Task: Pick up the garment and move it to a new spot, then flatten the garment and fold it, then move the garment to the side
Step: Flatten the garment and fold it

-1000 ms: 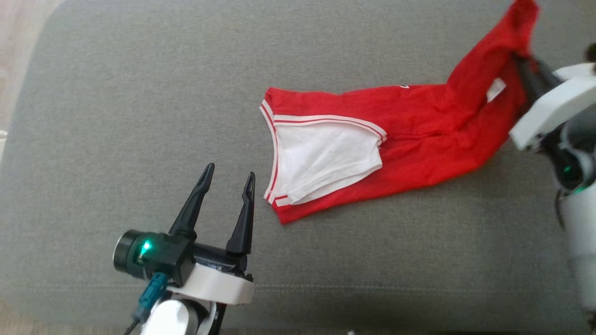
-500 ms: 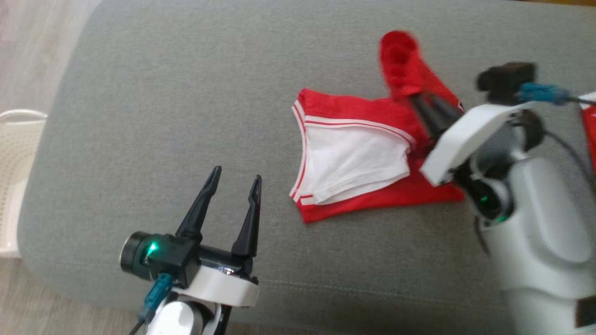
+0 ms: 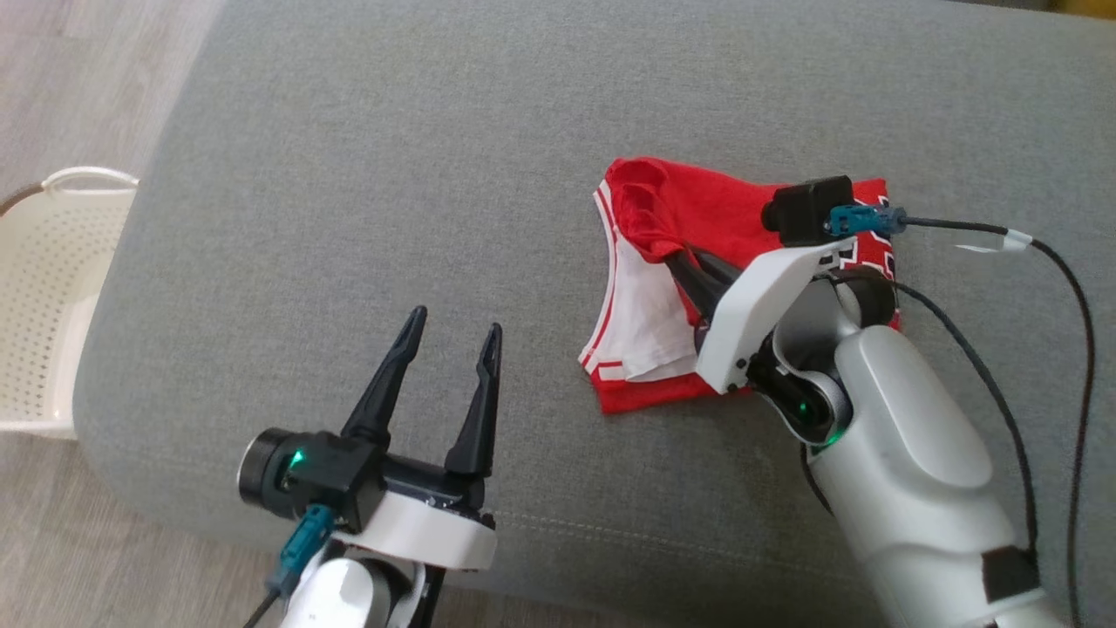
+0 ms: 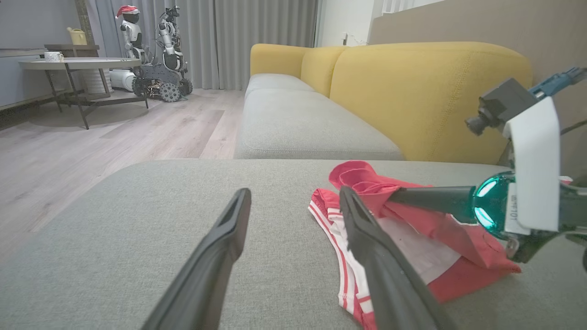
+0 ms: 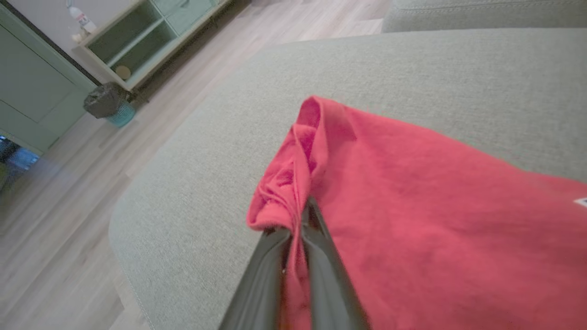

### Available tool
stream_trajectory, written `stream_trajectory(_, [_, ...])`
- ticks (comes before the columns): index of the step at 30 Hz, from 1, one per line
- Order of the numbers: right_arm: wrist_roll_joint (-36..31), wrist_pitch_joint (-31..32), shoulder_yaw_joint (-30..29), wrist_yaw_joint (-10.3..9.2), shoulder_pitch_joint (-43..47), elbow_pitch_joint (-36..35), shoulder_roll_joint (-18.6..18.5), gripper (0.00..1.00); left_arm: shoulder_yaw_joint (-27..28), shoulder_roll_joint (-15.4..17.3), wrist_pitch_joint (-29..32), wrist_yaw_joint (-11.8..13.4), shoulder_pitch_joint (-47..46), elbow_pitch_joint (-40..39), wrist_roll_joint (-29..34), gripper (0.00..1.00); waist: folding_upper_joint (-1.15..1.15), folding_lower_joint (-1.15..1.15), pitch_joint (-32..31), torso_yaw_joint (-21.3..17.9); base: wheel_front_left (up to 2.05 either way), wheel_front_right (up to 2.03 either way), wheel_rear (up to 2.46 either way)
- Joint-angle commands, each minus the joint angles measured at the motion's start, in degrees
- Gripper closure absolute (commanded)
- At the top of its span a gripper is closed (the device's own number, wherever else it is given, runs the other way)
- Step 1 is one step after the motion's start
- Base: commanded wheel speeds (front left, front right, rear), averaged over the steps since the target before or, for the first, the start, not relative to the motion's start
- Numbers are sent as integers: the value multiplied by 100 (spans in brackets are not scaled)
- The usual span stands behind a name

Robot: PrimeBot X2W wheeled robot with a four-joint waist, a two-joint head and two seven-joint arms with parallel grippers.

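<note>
I read the jersey (image 3: 706, 209) as bright red, with a white panel (image 3: 645, 323) edged in white trim that carries thin red stripes. The cushion (image 3: 436, 174) is a heathered grey. My left gripper (image 3: 457, 319) has black fingers, a white wrist shell and a green light. The basket (image 3: 52, 262) is cream, dotted with perforations. The sofa back (image 4: 412, 91) is mustard yellow, and the floor (image 4: 114, 133) is pale wood grain.

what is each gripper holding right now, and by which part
The right gripper is shut on the garment, pinching a bunched fold at its red edge. The left gripper is open and holds nothing.
</note>
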Motion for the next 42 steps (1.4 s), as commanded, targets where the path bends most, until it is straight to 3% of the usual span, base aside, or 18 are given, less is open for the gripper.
stream_trajectory(1, [46, -163, 101, 35, -281, -127, 170, 55, 155, -33, -69, 49, -208, -164, -40, 0, 0, 0, 17, 18, 0, 0, 0])
stream_trajectory(2, [75, -241, 109, 35, -314, -50, 187, 0, 146, -33, -69, 55, -213, -165, -43, 0, 0, 0, 23, 24, 0, 0, 0])
stream_trajectory(10, [1197, -764, 117, 35, -481, -356, 218, 0, 207, -33, -69, 56, -217, -134, -25, 0, 0, 0, 48, -187, 0, 0, 0])
stream_trajectory(13, [1129, -890, -50, 35, -505, -488, 96, 0, 228, -33, -69, 47, -213, -140, -5, 0, 0, 0, 24, -273, 0, 0, 0])
stream_trajectory(19, [668, -1477, -518, 35, -246, -976, -504, 0, 314, -33, -69, 41, -151, -174, 48, 0, 0, 0, -93, -515, 0, 0, 0])
stream_trajectory(26, [60, -2735, -407, 35, 667, -1530, -1095, 0, 544, -33, -69, 144, 85, -225, -174, 0, 0, 0, -414, -741, 0, 0, 0])
stream_trajectory(32, [-49, -3793, -732, 35, 1447, -1508, -979, 0, 787, -34, -69, 226, 253, -319, -157, 0, 0, 0, -618, -940, 0, 0, 0])
stream_trajectory(37, [-605, -3901, -1161, 35, 2052, -1843, -690, 0, 955, -34, -69, 276, 449, -428, -90, 0, 0, 0, -815, -1067, 0, 0, 0])
stream_trajectory(42, [-1160, -3903, -1233, 35, 2696, -2090, -415, 0, 1081, -34, -69, 348, 685, -632, -61, 0, 0, 0, -1054, -1126, 0, 0, 0])
